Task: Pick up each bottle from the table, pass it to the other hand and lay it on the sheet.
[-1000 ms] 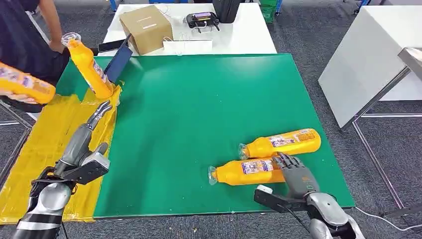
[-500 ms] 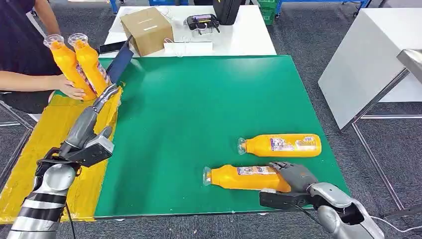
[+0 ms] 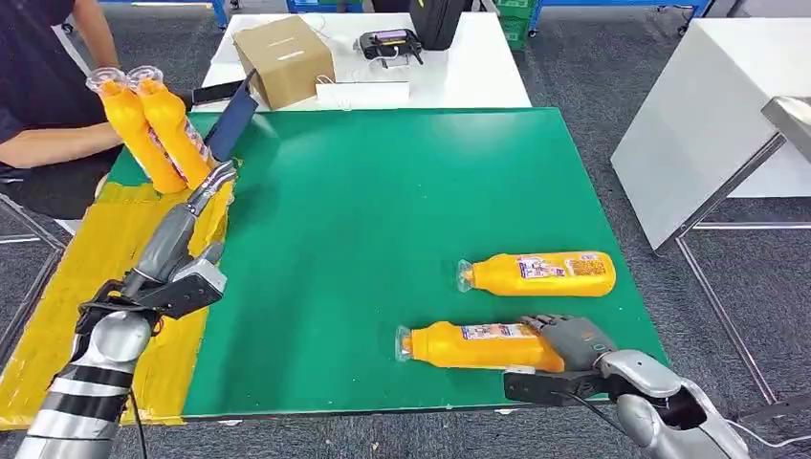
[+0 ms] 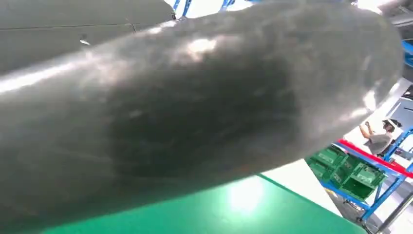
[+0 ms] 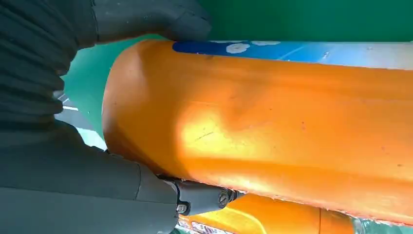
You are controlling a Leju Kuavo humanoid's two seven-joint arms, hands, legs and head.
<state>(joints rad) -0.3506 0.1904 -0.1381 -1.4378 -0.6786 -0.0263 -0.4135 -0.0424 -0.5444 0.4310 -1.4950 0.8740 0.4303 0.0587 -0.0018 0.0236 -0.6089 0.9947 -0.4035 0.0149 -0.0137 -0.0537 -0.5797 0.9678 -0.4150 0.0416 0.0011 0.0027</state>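
Observation:
Two orange bottles lie on the green table top. The near bottle (image 3: 478,344) (image 5: 292,131) has its base in my right hand (image 3: 571,339) (image 5: 63,146), thumb on one side and fingers (image 5: 146,19) on the other. The far bottle (image 3: 540,273) lies free just behind it. My left hand (image 3: 186,225) stretches flat over the yellow sheet (image 3: 76,277), holding nothing, its fingertips near the bases of two more orange bottles (image 3: 158,129). Those two stand tilted at the sheet's far end, by a person's arm (image 3: 53,143).
Past the green top (image 3: 383,191) a white table (image 3: 459,72) carries a cardboard box (image 3: 280,54) and a black device (image 3: 389,41). A dark blue flat object (image 3: 230,120) leans at the far left corner. Another white table (image 3: 708,105) stands to the right.
My left hand has reached a little further towards the two tilted bottles. The person's hand has drawn back from their bases. My right hand stays at the near bottle's base; that bottle barely shifted.

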